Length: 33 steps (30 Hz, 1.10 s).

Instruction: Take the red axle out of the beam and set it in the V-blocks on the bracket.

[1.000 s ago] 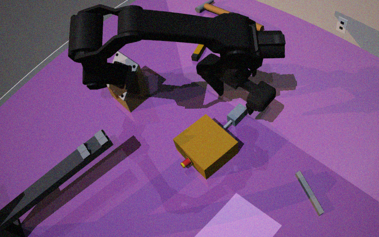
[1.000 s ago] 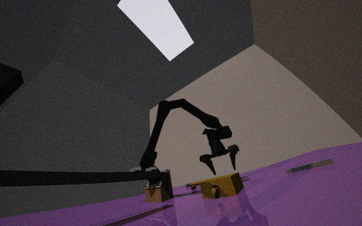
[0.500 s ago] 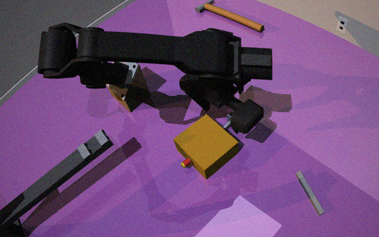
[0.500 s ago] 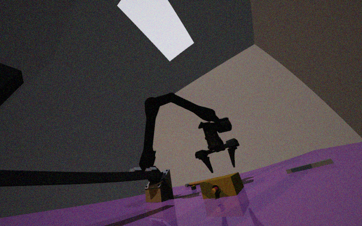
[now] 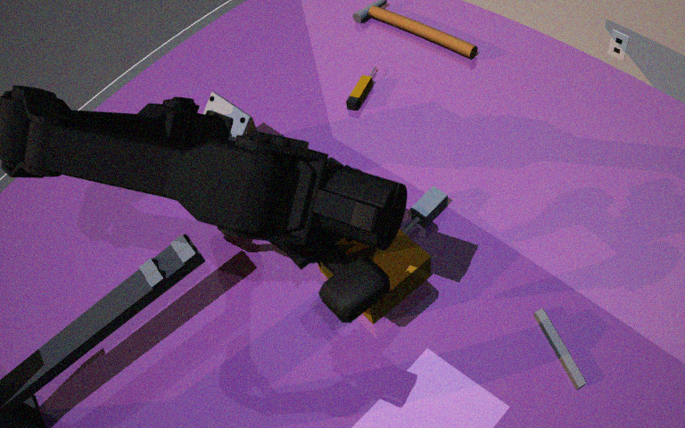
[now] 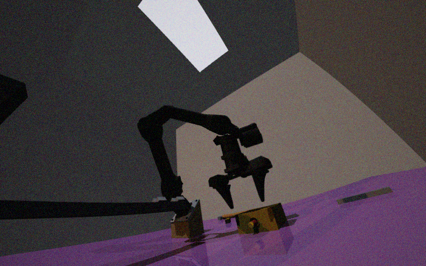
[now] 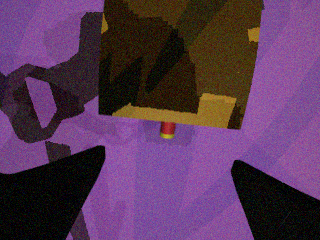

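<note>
The jaws (image 5: 315, 262) (image 6: 247, 204) are spread wide with nothing between them, above the worktop (image 5: 505, 201) (image 6: 345, 244) (image 7: 165, 210). The wrist view shows their tips on either side of the line of the red axle (image 6: 253, 223) (image 7: 167, 129). It sits in the ochre beam (image 5: 404, 267) (image 6: 260, 221) (image 7: 220, 70), a yellow-tipped red end sticking out of one side face; from the top that end is hidden under the arm (image 5: 226, 171) (image 6: 194, 117).

By the opposite face lies a pale grey block (image 5: 430, 201) with a thin shank pointing toward the beam; whether the shank touches it cannot be told.

The V-blocks (image 5: 151, 273) (image 6: 159, 199) are on the end of the long dark bracket (image 5: 101, 308) (image 6: 94, 209), which reaches in from the worktop's lower left corner in the top view; the axle is not in them.

A wooden-handled hammer (image 5: 424, 31) (image 6: 233, 215) lies by the worktop's upper edge, a yellow and black tool (image 5: 359, 90) (image 6: 228, 220) further in from that edge, and a slim grey bar (image 5: 559, 349) (image 6: 364, 195) lies toward the lower right corner.
</note>
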Available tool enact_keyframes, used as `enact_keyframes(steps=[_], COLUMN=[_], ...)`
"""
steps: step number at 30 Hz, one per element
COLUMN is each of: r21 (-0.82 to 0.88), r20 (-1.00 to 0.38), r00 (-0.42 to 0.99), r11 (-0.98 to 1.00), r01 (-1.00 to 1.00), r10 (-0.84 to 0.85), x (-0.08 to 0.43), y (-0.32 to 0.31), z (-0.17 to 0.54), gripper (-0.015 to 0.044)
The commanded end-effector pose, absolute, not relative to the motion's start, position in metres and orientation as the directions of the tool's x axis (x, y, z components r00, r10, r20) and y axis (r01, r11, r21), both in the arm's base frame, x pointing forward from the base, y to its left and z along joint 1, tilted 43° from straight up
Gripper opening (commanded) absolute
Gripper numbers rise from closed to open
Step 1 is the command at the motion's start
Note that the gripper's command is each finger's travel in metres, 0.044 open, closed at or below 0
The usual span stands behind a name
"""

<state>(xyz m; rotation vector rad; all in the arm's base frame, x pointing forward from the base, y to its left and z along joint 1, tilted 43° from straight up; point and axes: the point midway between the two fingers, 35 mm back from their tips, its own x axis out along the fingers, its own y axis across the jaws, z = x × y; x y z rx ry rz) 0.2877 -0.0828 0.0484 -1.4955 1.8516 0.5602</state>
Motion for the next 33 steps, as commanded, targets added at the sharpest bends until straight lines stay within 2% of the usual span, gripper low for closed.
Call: enact_keyframes(steps=[1,33], r21=[-0.082,-0.083], r20=[-0.730,-0.728], r00=[-0.107,-0.107], r11=[0.242,0.242], r01=[-0.967,-0.967], r10=[-0.675,-0.677], x=[0.285,0.279], y=[-0.087,-0.120], z=[0.050,0.015], gripper=[0.0440,0.0440])
